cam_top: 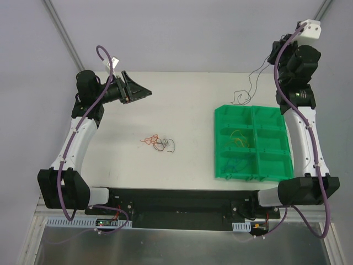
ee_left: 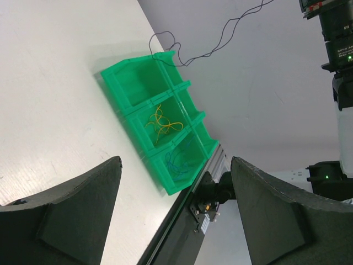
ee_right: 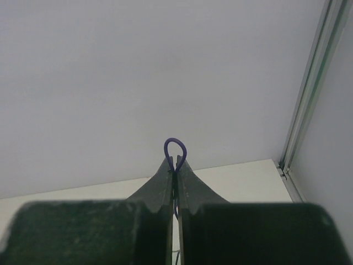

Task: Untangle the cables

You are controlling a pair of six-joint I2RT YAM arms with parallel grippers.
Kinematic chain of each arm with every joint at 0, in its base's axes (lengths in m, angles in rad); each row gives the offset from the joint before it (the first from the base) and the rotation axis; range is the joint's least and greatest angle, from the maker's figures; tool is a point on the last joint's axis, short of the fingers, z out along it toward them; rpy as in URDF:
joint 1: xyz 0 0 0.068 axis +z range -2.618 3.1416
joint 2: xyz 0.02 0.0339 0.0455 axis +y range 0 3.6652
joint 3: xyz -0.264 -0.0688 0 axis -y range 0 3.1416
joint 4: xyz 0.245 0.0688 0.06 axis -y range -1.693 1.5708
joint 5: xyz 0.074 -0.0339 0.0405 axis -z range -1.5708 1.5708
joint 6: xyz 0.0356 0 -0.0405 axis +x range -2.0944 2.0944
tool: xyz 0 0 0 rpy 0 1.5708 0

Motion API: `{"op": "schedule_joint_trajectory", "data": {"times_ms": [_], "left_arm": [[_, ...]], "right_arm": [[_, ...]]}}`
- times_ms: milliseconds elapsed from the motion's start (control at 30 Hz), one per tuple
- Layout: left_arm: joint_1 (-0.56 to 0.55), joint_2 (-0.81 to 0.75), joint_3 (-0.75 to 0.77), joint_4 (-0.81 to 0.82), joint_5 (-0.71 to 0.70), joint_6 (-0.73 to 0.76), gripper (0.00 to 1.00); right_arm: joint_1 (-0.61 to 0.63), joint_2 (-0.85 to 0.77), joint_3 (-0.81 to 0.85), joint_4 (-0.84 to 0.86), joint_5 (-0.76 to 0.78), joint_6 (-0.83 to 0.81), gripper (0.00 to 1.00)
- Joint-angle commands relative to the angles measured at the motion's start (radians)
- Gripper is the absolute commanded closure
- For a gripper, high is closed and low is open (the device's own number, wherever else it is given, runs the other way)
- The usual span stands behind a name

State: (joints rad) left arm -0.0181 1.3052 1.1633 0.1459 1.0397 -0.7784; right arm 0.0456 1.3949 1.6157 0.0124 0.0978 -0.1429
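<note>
Knot [cam_top: 159,142] of thin kinked cables, orange-red and black, on table [cam_top: 182,99] between arms, well apart from green bin [cam_top: 234,109]. Yellow strand [ee_left: 161,124] in bin's middle-left compartment, blue strand [ee_left: 177,160] in near-left. Long dark strand [cam_top: 249,83] hanging from raised right gripper [ee_right: 175,161], slanting down-left toward bin's far corner. Jaws pressed together on it, small loop [ee_right: 175,146] poking above. Left gripper [ee_left: 175,163] jaws wide apart. Knot's crossings too small to read.
</note>
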Motion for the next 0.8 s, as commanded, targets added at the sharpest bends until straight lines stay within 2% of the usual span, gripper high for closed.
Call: {"op": "schedule_joint_trajectory", "data": {"times_ms": [0, 533, 767], "left_arm": [[0.001, -0.011, 0.004, 0.055, 0.026, -0.010, 0.21], [-0.008, -0.011, 0.004, 0.055, 0.029, -0.005, 0.20], [-0.008, -0.014, 0.004, 0.054, 0.028, -0.007, 0.20]], "right_arm": [[-0.007, -0.027, 0.000, 0.012, 0.002, 0.003, 1.00], [-0.026, -0.019, -0.200, 0.081, 0.040, -0.018, 1.00], [-0.026, -0.050, -0.407, 0.147, 0.025, 0.040, 1.00]]}}
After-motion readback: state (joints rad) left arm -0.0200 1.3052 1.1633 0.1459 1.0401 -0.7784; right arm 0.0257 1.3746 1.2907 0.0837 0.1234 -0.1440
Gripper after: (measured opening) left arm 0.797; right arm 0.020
